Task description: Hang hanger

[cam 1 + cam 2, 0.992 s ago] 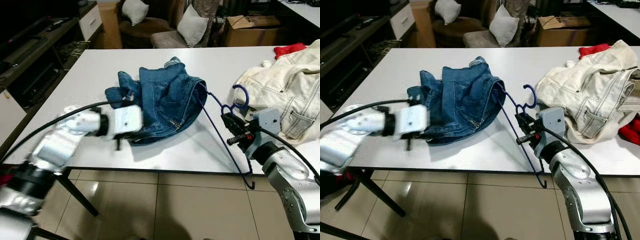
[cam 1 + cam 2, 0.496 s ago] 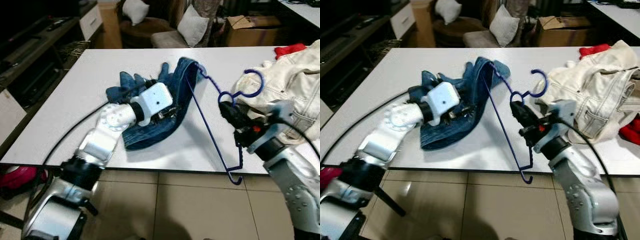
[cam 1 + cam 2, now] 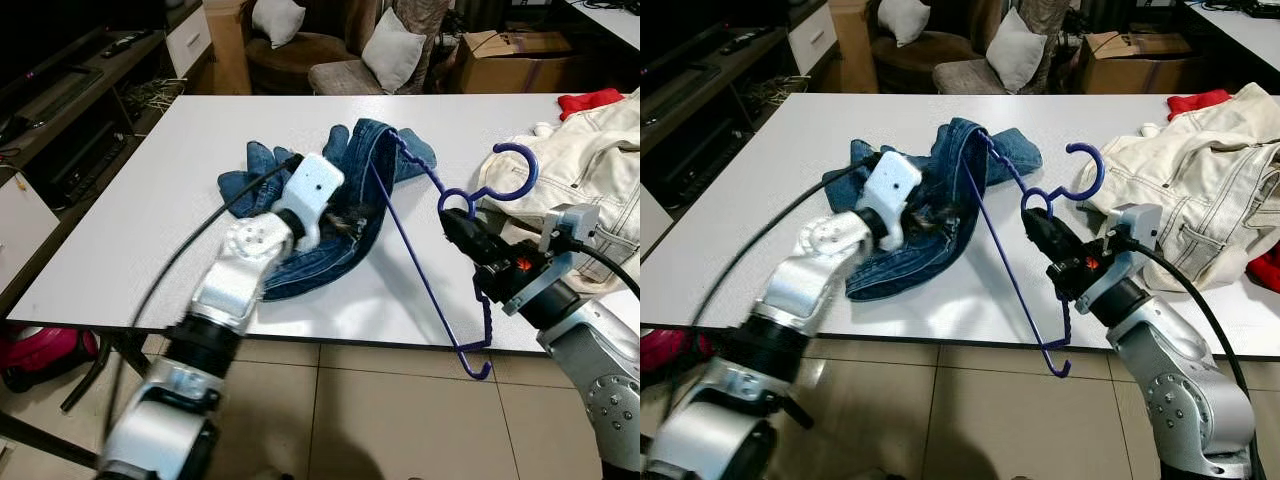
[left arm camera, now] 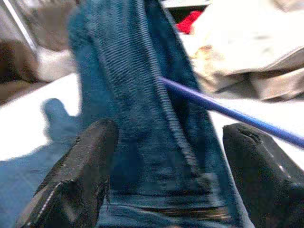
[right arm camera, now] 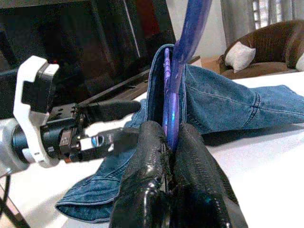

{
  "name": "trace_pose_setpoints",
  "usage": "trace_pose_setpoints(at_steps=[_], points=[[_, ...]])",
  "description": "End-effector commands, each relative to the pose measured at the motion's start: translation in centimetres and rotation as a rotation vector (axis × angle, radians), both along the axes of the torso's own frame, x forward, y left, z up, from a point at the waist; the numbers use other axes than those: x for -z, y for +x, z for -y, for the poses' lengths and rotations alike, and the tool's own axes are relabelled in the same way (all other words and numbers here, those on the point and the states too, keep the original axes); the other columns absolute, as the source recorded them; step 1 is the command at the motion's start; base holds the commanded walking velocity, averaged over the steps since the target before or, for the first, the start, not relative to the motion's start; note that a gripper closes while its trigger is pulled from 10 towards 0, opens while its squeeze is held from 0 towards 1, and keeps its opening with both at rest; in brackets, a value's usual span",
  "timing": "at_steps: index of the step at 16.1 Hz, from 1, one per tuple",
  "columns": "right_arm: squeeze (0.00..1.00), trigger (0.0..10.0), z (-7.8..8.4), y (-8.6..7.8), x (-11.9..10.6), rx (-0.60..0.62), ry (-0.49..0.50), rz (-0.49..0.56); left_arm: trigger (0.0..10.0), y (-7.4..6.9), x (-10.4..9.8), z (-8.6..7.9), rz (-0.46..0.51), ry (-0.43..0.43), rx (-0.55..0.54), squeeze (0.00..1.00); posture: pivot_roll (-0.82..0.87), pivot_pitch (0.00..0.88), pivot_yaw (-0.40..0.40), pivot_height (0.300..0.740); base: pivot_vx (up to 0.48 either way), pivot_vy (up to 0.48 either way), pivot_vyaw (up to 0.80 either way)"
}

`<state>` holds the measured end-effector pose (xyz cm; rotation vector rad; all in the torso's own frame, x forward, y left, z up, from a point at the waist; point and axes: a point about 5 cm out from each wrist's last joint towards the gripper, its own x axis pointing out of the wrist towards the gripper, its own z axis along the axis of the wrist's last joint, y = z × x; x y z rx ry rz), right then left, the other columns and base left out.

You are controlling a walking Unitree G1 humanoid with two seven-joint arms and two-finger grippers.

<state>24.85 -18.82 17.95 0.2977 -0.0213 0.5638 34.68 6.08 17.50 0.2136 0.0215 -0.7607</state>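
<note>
the table carries blue jeans, now lifted higher at one end on the purple hanger, so threading looks only half done. beside the jeans a cream jacket crowds the right tool, clamped on the hanger's neck. left tool, fingers apart, straddles the jeans.

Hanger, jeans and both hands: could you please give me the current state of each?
Blue hanger: tilted, lifted off the table, one end threaded into the jeans.
Jeans: bunched on the white table, partly lifted by the hanger.
Right hand: shut on the hanger below its hook.
Left hand: open, fingers either side of the denim.
</note>
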Motion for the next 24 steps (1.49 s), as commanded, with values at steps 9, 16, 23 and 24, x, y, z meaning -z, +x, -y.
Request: trace_pose_setpoints(at_steps=[9,16,23,24], points=[[0.00,10.0,-0.4,-0.2,-1.1,-0.035,0.022,0.049,10.0,0.2,3.1,-0.2,-0.061,0.141,-0.062,0.00,-0.19,0.000,0.081,0.740,0.000,0.000,0.00],[0.00,10.0,-0.1,-0.2,-1.3,-0.012,0.027,0.059,0.0,1.4,2.9,-2.5,0.017,0.257,-0.283,0.00,-0.19,0.000,0.086,0.740,0.000,0.000,0.00],[0.00,10.0,0.1,0.0,-1.4,0.004,0.027,0.063,0.0,1.5,2.5,-3.6,0.036,0.312,-0.301,0.00,-0.20,0.000,0.088,0.740,0.000,0.000,0.00],[0.00,10.0,0.1,0.0,-1.4,0.005,0.027,0.063,0.0,1.5,2.6,-3.7,0.026,0.306,-0.304,0.00,-0.20,0.000,0.088,0.740,0.000,0.000,0.00]])
